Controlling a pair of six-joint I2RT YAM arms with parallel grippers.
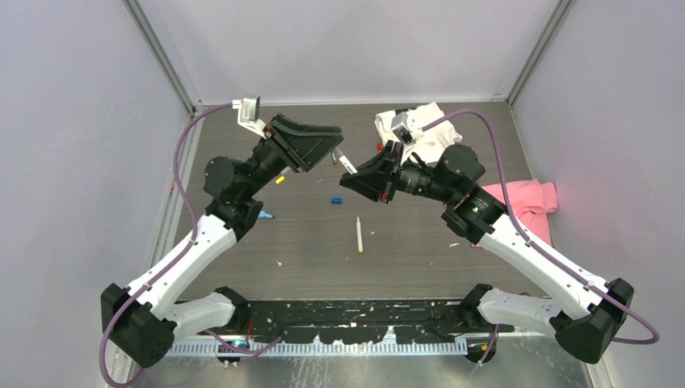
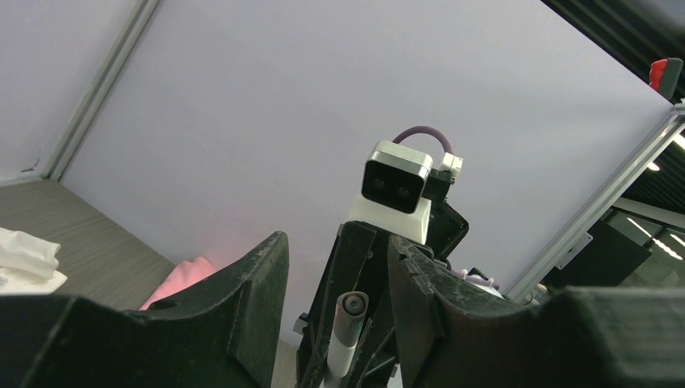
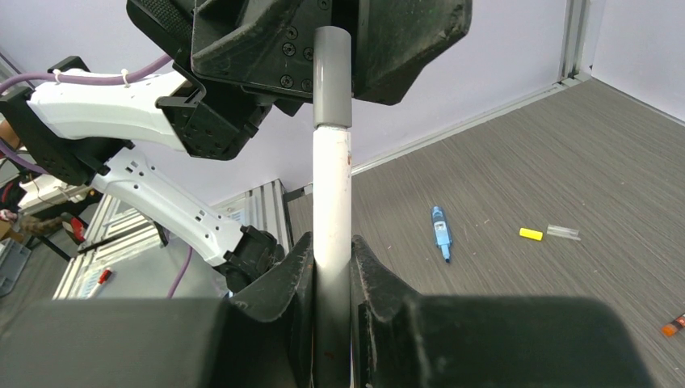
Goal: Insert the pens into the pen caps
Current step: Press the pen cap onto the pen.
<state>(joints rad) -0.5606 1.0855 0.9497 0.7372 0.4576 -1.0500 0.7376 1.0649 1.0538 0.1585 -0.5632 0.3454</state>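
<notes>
**Capped pen held between the two grippers**

The right gripper (image 3: 331, 252) is clamped on a white pen (image 3: 332, 186), raised between the two arms. The pen's lower end is hidden between the fingers. A grey cap (image 3: 332, 77) sits on its upper end, with its top visible inside the left gripper (image 2: 338, 242), whose jaws stand apart on either side with gaps showing. Specks on the barrel cannot be read. A loose pen (image 1: 359, 234) and a blue cap (image 1: 337, 200) lie on the table (image 1: 404, 242).
</notes>
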